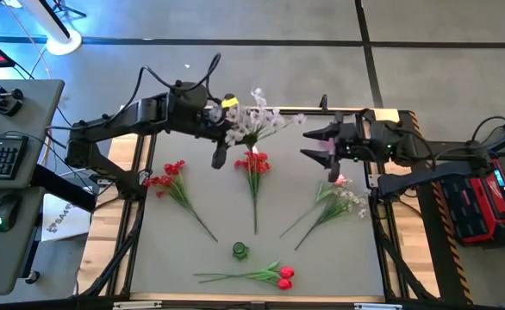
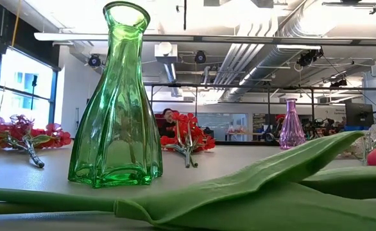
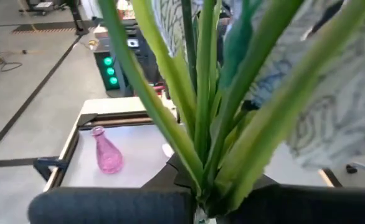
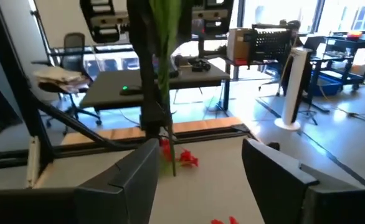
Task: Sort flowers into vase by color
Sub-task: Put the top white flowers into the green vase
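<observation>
High view: left hand (image 1: 221, 120) clamped on the white spray (image 1: 257, 120), lifted over the far tabletop (image 1: 321, 258); right hand (image 1: 321, 145) wide, empty, facing it, likely just clear of a handover. On the tabletop: 2 red bunches (image 1: 168, 176) (image 1: 253, 164), a pink-and-white bunch (image 1: 343, 196), red tulips (image 1: 283, 275), green vase (image 1: 240, 251).

Low view: green vase empty; pink vase (image 2: 292, 125) far behind; neither hand visible.

Left wrist view: stems (image 3: 201, 112) pinched, upright for carrying.

Right wrist view: fingers (image 4: 126, 180) spread, nothing between.
</observation>
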Action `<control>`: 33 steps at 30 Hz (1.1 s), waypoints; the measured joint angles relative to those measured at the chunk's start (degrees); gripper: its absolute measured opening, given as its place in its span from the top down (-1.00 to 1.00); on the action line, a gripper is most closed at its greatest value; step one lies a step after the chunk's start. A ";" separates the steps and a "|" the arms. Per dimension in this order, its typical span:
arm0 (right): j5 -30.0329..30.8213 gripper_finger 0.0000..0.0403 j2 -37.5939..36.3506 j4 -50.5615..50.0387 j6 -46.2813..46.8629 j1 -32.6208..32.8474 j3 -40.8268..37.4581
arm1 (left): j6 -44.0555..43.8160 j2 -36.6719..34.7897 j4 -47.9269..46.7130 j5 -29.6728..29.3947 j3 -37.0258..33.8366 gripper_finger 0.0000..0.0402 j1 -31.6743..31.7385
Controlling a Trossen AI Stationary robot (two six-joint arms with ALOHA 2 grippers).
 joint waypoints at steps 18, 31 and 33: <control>-0.04 -0.07 -0.08 0.04 17.40 0.00 0.00 | -9.79 -1.10 7.51 -10.30 -5.80 0.97 -11.14; -0.06 -0.07 -0.06 -2.56 17.63 0.00 -0.02 | -9.03 -13.04 19.14 -11.42 -24.10 0.98 -21.24; -0.06 -0.07 -0.06 -2.87 17.63 0.00 -0.02 | -10.31 -15.64 19.96 -11.25 -28.09 0.98 -22.64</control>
